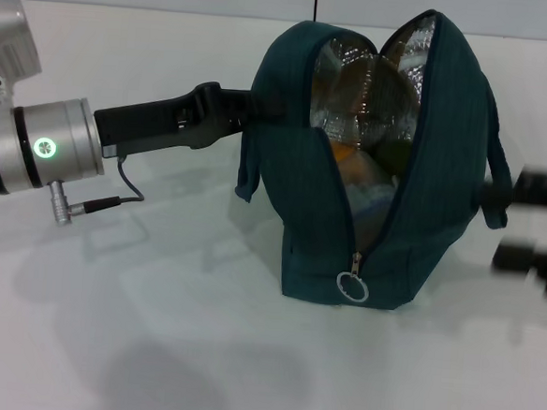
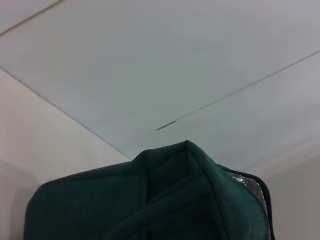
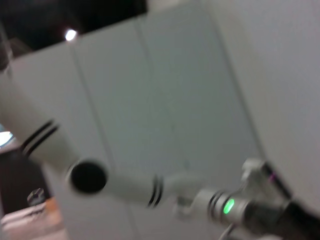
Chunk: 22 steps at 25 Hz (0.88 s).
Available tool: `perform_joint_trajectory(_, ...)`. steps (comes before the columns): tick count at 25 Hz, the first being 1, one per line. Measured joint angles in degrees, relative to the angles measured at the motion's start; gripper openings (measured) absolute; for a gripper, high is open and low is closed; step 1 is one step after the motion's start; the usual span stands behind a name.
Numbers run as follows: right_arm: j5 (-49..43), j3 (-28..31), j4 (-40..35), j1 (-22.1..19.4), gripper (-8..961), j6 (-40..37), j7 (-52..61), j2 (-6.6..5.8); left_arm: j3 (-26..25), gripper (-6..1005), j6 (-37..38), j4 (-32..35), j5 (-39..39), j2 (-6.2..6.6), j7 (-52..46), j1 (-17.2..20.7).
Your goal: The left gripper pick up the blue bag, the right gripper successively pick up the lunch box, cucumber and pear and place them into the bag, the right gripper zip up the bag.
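White table carried the blue bag, unzipped and upright.
Left gripper pinched its handle; right gripper hovered beside, fingers part open.

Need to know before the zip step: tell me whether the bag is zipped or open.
Open. The blue bag gapes at the top, showing silver lining and items inside; the zipper pull sits low at the front. The left gripper meets its side.

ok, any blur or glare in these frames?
Head view: right gripper smeared by motion blur, bag sharp, glare on its foil lining. Right wrist view: blurred throughout, the left arm soft. Left wrist view: evenly lit, no glare.
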Motion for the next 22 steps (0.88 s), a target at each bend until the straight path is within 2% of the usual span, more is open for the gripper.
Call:
perform_joint_trajectory(5, -7.05, -3.95, -0.09, 0.46, 603, 1.46, -3.03, 1.48, -0.51, 114, -0.12, 0.00, -0.12, 0.00, 0.01, -0.16)
perform_joint_trajectory(12, -13.89, -5.98, 0.19, 2.36, 602, 11.55, -2.53, 4.76, -1.36, 122, -0.17, 0.00, -0.12, 0.01, 0.01, -0.17)
perform_joint_trajectory(16, -14.83, -8.60, 1.45, 3.72, 602, 16.79, -1.84, 5.20, -1.36, 126, -0.17, 0.01, -0.15, 0.00, 0.08, -0.14)
perform_joint_trajectory(22, -14.62, -9.67, 2.24, 4.71, 601, 20.48, -1.69, 5.69, -1.35, 133, -0.25, 0.00, -0.19, -0.07, 0.10, -0.08)
